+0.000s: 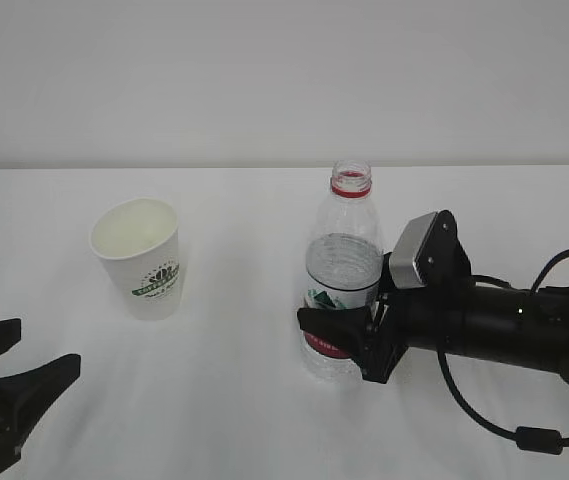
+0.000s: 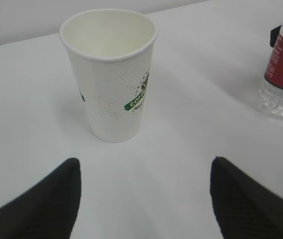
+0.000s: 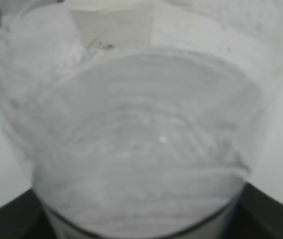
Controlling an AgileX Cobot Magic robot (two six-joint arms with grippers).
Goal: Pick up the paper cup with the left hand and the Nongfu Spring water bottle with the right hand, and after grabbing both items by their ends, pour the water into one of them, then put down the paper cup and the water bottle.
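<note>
- On the table (image 1: 244, 420), my right gripper (image 1: 336, 335) grips the Nongfu Spring water bottle (image 1: 344, 270) low.
- My left gripper (image 2: 143, 199), wide open and empty, should advance squarely around the paper cup (image 2: 109, 74).

- A bare test bench in a lab or robotics workspace is showing here: a plain white table (image 1: 264, 420) is running up to a blank white wall (image 1: 284, 80) at the far side.
- Nothing domestic or commercial is appearing.
</note>
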